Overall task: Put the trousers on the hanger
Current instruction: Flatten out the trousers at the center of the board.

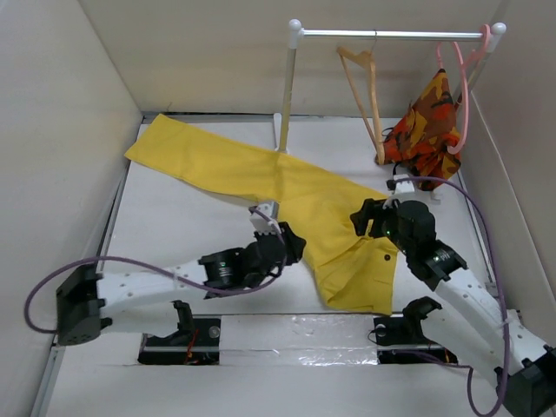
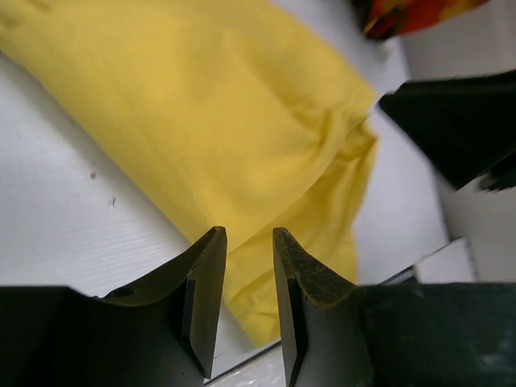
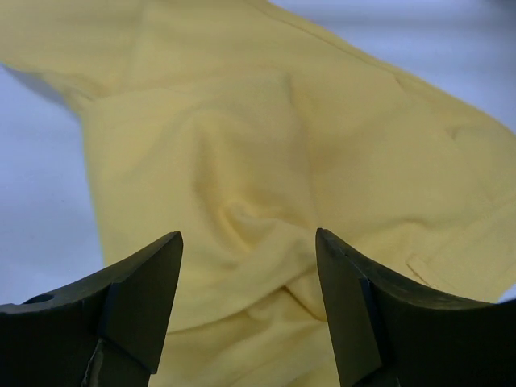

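The yellow trousers (image 1: 287, 187) lie flat on the white table, running diagonally from the far left to the near middle. They cross the left wrist view (image 2: 226, 121) and cover most of the right wrist view (image 3: 266, 145). The tan wooden hanger (image 1: 367, 91) hangs empty from the rail at the back. My left gripper (image 1: 295, 241) sits at the trousers' near left edge, its jaws (image 2: 248, 235) a narrow gap apart with nothing between them. My right gripper (image 1: 363, 217) hovers over the bunched cloth near the waist, its jaws (image 3: 247, 234) wide open and empty.
A white clothes rail (image 1: 391, 35) stands at the back, its post (image 1: 285, 95) rising through the trousers' area. A pink hanger (image 1: 460, 87) holds an orange-red patterned garment (image 1: 426, 126) at the back right. Walls enclose the table on three sides.
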